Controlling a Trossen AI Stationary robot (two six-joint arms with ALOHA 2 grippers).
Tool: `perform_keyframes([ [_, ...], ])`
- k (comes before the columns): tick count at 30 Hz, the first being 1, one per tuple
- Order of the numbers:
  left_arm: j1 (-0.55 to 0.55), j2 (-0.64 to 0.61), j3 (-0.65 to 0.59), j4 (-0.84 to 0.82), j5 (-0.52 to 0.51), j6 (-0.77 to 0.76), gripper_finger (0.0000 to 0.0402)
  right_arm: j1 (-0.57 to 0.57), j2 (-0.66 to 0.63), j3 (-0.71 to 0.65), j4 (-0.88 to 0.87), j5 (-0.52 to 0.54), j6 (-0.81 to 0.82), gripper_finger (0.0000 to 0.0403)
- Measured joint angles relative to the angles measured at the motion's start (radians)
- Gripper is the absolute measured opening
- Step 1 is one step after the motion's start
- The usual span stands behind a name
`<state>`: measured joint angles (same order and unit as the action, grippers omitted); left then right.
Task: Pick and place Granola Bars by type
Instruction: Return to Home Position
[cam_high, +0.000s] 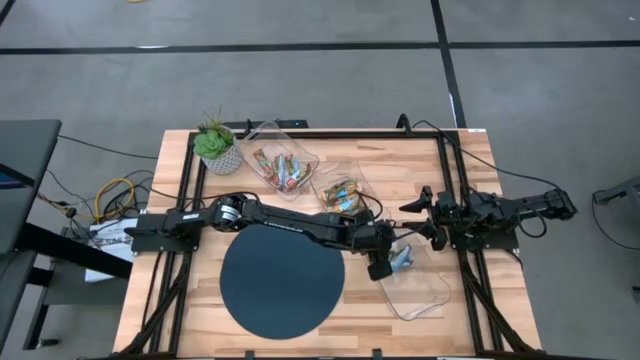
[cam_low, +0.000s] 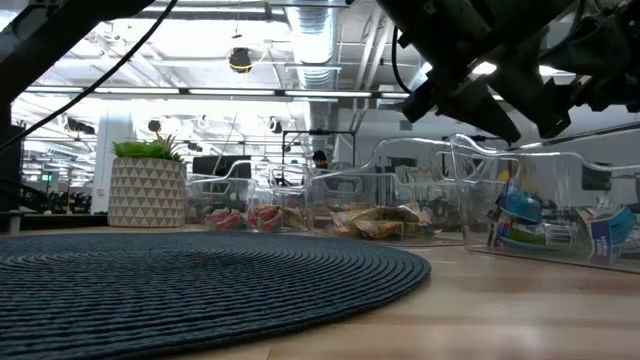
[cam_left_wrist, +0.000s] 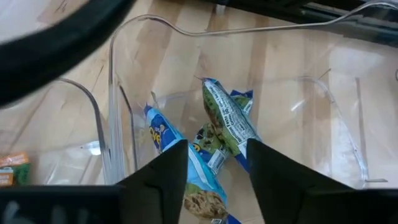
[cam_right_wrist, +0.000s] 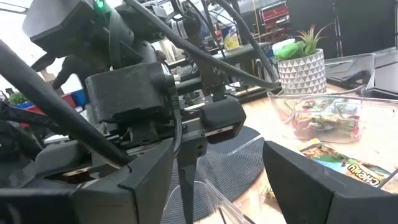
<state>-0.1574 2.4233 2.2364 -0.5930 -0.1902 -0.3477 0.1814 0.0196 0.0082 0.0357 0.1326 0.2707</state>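
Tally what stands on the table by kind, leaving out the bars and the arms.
Clear bins: 3 (far bin, middle bin, near bin)
Potted plant: 1
Round dark mat: 1
Total: 5

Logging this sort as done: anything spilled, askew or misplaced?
Nothing stands out. The red-green wrapped granola bars, yellow wrapped bars and blue wrapped bars each lie in their own clear plastic bin; none on the dark round mat. The left claw hovers open over the blue ones; the right claw waits at the right.
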Motion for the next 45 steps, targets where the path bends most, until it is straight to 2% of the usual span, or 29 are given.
perform_keyframes([
  [3, -0.005, 0.000, 0.000, -0.009, 0.008, -0.015, 0.0172, 0.000, 0.000, 0.000, 0.000, 0.000, 0.000, 0.0244],
  [9, -0.048, -0.028, 0.007, -0.033, 0.119, -0.029, 0.0178, 0.000, 0.000, 0.000, 0.000, -0.004, 0.000, 0.0244],
  [14, -0.099, -0.093, -0.075, 0.031, 0.107, 0.008, 0.0178, 0.000, 0.000, 0.000, -0.001, -0.003, 0.000, 0.0244],
  [18, -0.122, -0.184, -0.277, 0.205, 0.107, 0.003, 0.0178, 0.000, 0.000, 0.000, -0.001, -0.003, 0.000, 0.0244],
  [21, -0.135, -0.290, -0.483, 0.360, 0.103, -0.057, 0.0178, 0.000, 0.000, 0.000, -0.001, -0.003, 0.000, 0.0244],
  [25, -0.152, -0.446, -0.779, 0.471, 0.071, -0.148, 0.0178, 0.000, 0.000, 0.000, -0.001, -0.003, 0.000, 0.0244],
  [30, -0.166, -0.686, -1.109, 0.529, 0.001, -0.229, 0.0178, 0.000, 0.000, 0.000, -0.001, -0.003, 0.000, 0.0244],
  [34, -0.166, -0.877, -1.344, 0.570, -0.009, -0.266, 0.0178, 0.000, 0.000, 0.000, -0.001, -0.003, 0.000, 0.0244],
  [39, -0.165, -1.106, -1.593, 0.620, 0.028, -0.257, 0.0178, 0.000, 0.001, 0.000, -0.001, -0.002, 0.000, 0.0244],
  [45, -0.159, -1.377, -1.812, 0.649, 0.088, -0.178, 0.0178, 0.000, 0.000, 0.000, -0.001, -0.002, 0.000, 0.0244],
])
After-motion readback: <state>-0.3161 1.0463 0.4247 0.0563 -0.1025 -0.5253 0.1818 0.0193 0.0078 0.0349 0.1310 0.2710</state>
